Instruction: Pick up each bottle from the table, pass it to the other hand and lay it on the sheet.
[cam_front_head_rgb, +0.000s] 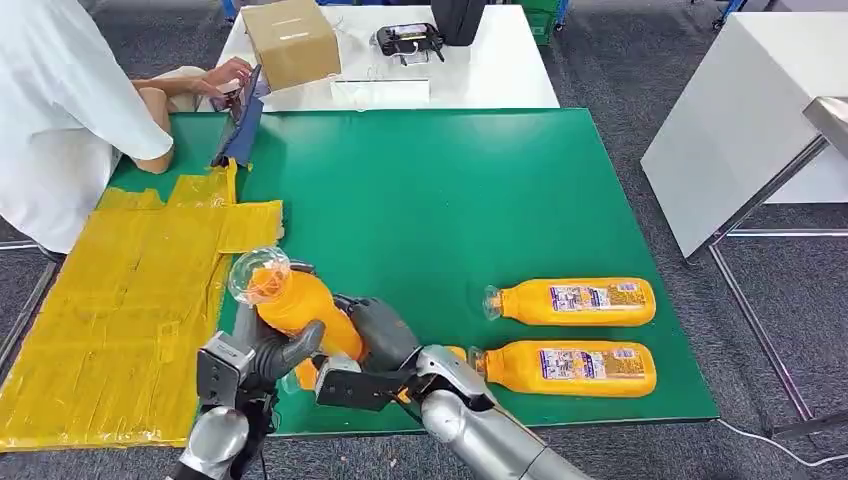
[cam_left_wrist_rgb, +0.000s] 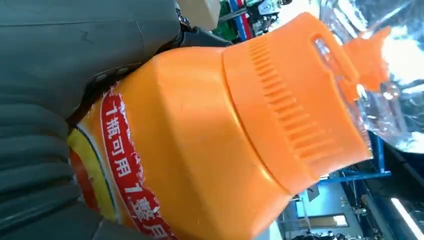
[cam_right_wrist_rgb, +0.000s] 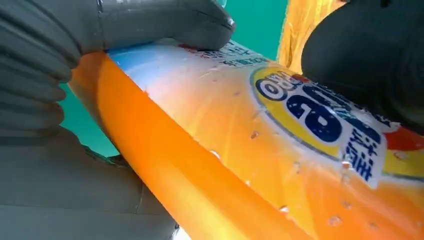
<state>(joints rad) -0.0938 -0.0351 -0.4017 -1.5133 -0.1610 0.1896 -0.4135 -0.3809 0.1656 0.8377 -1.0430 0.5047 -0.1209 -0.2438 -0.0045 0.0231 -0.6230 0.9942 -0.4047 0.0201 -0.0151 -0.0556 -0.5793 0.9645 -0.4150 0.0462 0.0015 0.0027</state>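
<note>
An orange bottle (cam_front_head_rgb: 300, 305) with a clear cap (cam_front_head_rgb: 258, 275) is held tilted above the table's front edge, cap pointing up and to the left. My left hand (cam_front_head_rgb: 262, 358) grips it from below with the thumb wrapped over its body. My right hand (cam_front_head_rgb: 375, 332) holds the same bottle from the right. In the left wrist view the bottle (cam_left_wrist_rgb: 200, 140) lies against my left hand (cam_left_wrist_rgb: 50, 100). In the right wrist view my right hand (cam_right_wrist_rgb: 60, 75) has its thumb on the labelled bottle (cam_right_wrist_rgb: 250, 150). Two more orange bottles (cam_front_head_rgb: 575, 302) (cam_front_head_rgb: 572, 368) lie on their sides to the right. The yellow sheet (cam_front_head_rgb: 120, 300) is spread at the left.
The green table (cam_front_head_rgb: 430, 200) reaches back to a white table (cam_front_head_rgb: 500, 70) with a cardboard box (cam_front_head_rgb: 290, 40) and a black device (cam_front_head_rgb: 408, 40). A person in white (cam_front_head_rgb: 60, 110) leans over the far left corner. A white cabinet (cam_front_head_rgb: 740, 120) stands on the right.
</note>
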